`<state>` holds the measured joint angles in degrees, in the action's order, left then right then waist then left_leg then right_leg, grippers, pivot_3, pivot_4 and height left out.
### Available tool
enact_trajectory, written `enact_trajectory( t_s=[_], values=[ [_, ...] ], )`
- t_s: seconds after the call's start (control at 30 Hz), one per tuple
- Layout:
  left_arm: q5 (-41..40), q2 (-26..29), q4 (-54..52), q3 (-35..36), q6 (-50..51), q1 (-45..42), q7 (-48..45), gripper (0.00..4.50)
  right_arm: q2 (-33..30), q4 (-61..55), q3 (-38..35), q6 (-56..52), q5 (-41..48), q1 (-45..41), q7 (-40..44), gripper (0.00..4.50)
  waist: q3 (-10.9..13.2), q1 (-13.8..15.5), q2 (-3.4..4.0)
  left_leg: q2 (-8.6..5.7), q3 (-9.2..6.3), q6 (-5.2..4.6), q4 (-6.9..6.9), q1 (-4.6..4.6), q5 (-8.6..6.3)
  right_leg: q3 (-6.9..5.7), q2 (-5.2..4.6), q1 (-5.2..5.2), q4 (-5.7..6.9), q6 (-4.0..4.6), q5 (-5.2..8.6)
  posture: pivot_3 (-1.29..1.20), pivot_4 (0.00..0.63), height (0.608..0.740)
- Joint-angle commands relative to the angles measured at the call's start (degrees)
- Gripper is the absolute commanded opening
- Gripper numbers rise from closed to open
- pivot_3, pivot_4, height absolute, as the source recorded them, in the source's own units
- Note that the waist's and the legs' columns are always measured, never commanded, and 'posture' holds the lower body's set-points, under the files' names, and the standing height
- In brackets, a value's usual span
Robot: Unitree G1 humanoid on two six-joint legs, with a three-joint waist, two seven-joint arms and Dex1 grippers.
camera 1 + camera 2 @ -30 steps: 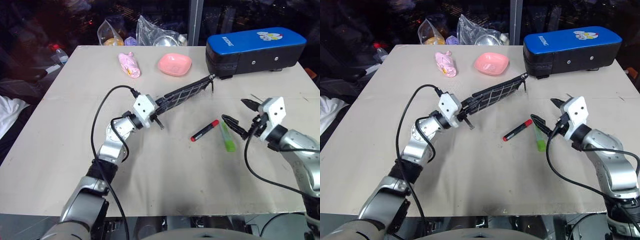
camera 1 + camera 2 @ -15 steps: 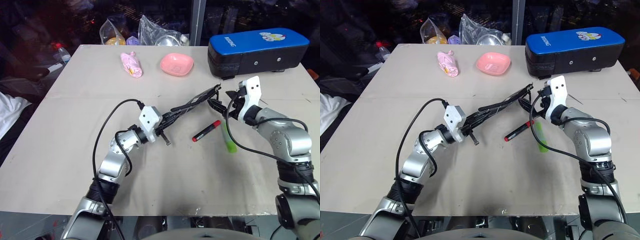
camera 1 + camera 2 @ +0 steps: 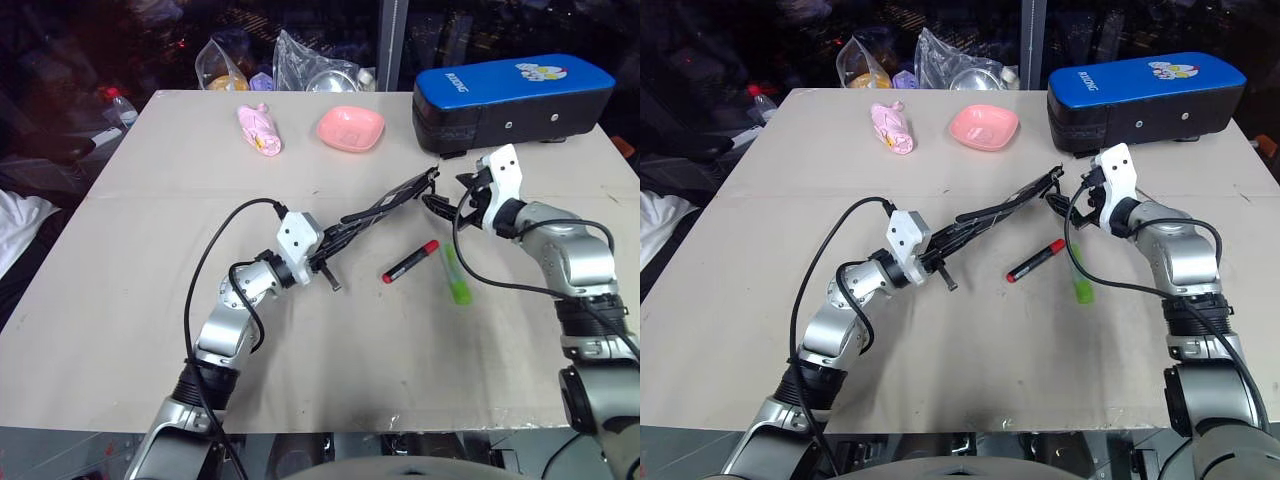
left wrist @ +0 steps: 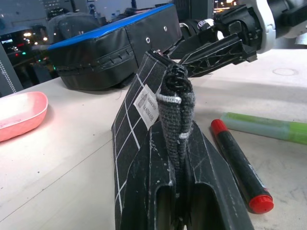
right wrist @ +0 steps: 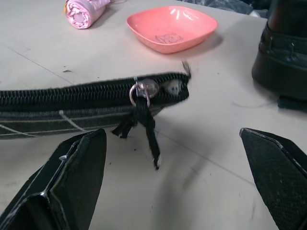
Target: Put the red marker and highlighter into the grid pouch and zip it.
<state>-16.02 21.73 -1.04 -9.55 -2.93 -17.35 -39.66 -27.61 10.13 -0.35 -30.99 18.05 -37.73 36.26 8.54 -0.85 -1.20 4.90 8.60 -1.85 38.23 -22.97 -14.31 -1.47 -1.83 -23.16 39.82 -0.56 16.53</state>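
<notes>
My left gripper [image 3: 333,238] is shut on the near end of the grid pouch [image 3: 385,208] and holds it edge-on, off the table. The pouch's zipper pull [image 5: 144,91] with its black cord hangs at the far end. My right gripper [image 3: 446,196] stands open at that far end, one finger [image 5: 72,182] below the pouch and the other [image 5: 276,165] out to the side, touching nothing. The red marker [image 3: 410,261] lies on the table in front of the pouch, and the green highlighter [image 3: 456,275] lies just right of it.
A blue-topped black case [image 3: 510,95] stands at the back right, close behind my right gripper. A pink dish [image 3: 350,128] and a pink rolled bundle [image 3: 258,130] lie at the back, with plastic bags [image 3: 312,65] beyond the table's far edge [image 3: 200,95].
My right gripper has moved from beside the highlighter up and back to the pouch's zipper end, staying open. My left gripper has drawn the pouch slightly to the front and rolled it edge-on.
</notes>
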Motion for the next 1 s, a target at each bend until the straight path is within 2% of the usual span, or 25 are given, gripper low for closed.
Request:
enact_trajectory(
  t_s=[0.03,0.1,0.2,0.33,0.37,0.4,0.43,0.47,0.8,0.9,1.0],
  values=[
    [0.7,-0.5,-2.0,0.6,-1.9,1.6,-0.7,0.03,0.6,-0.3,0.0,1.3,-0.3,-2.6,1.0,4.5,0.0,0.0,0.0,0.01,0.01,0.0,-0.01,0.0,0.0,0.0,-0.01,0.0,-0.01,0.0,0.0,0.0,0.15,0.74],
    [0.9,-0.6,-1.9,0.7,-2.4,2.0,-0.9,0.03,0.9,-0.2,-0.1,1.2,-0.5,-2.9,1.4,4.5,0.0,0.0,0.01,0.03,0.01,0.0,-0.01,0.0,0.0,0.0,-0.01,-0.01,0.0,0.0,0.0,0.0,0.15,0.74],
    [1.2,-0.9,-1.6,0.8,-3.0,2.4,-1.2,0.0,1.0,0.2,-0.1,1.2,-1.0,-3.0,1.5,3.82,0.0,0.1,0.01,0.02,0.02,0.0,-0.01,0.0,0.0,-0.01,-0.04,-0.01,-0.01,0.0,0.0,0.0,0.15,0.74],
    [1.5,-1.3,-1.0,1.1,-3.1,2.1,-1.5,0.0,1.2,0.6,-0.2,1.0,-1.2,-3.1,1.8,2.12,0.0,0.1,0.01,0.01,0.03,0.0,-0.02,-0.01,0.0,-0.02,-0.06,-0.01,-0.02,0.0,0.0,0.0,0.15,0.74],
    [1.5,-1.4,-1.0,1.1,-3.0,2.0,-1.5,0.0,1.3,0.7,-0.1,0.9,-1.3,-3.1,1.8,1.45,0.0,0.1,0.01,0.02,0.02,0.0,-0.02,-0.01,0.0,-0.02,-0.06,-0.01,-0.02,0.0,0.0,0.0,0.15,0.74],
    [1.4,-1.4,-1.1,1.2,-2.8,1.9,-1.5,0.0,1.3,0.7,0.0,0.9,-1.3,-3.0,2.0,1.16,0.0,0.1,0.02,0.02,0.02,0.0,-0.03,-0.01,0.0,-0.02,-0.06,-0.01,-0.02,0.0,0.0,0.0,0.15,0.74],
    [1.4,-1.4,-1.1,1.2,-2.6,1.7,-1.5,0.0,1.3,0.8,0.0,1.0,-1.4,-3.0,2.1,0.55,0.0,0.1,0.02,0.02,0.02,0.0,-0.03,0.0,0.0,-0.01,-0.06,-0.01,-0.02,0.0,0.0,0.0,0.15,0.74],
    [1.4,-1.4,-1.2,1.3,-2.3,1.4,-1.5,0.0,1.4,1.1,0.1,1.0,-1.6,-3.0,2.1,0.23,0.0,0.0,0.02,0.02,0.02,0.0,-0.03,0.0,0.0,-0.01,-0.06,-0.01,-0.02,0.0,0.0,0.0,0.15,0.74],
    [1.4,-1.5,-1.8,1.2,-0.8,0.3,-1.3,0.0,1.3,1.7,1.3,1.6,-2.5,-3.5,5.1,0.23,0.0,0.0,0.02,0.03,0.02,0.0,-0.06,0.0,0.0,-0.02,-0.06,-0.01,-0.04,0.0,0.0,0.0,0.15,0.74],
    [1.4,-1.5,-2.3,1.2,-0.4,0.3,-1.3,0.0,1.4,2.4,1.2,2.8,-3.4,-3.7,4.3,1.0,0.0,0.0,0.03,0.03,0.02,0.0,-0.06,-0.01,0.0,-0.02,-0.06,-0.01,-0.05,0.0,0.0,0.0,0.15,0.74],
    [1.5,-1.6,-3.0,1.0,0.1,0.5,-1.2,0.0,1.6,2.9,0.8,3.8,-3.7,-3.9,3.8,2.38,0.0,0.0,0.03,0.02,0.02,0.0,-0.06,-0.01,0.0,-0.02,-0.07,-0.01,-0.05,0.0,0.0,0.0,0.15,0.74]
  ],
)
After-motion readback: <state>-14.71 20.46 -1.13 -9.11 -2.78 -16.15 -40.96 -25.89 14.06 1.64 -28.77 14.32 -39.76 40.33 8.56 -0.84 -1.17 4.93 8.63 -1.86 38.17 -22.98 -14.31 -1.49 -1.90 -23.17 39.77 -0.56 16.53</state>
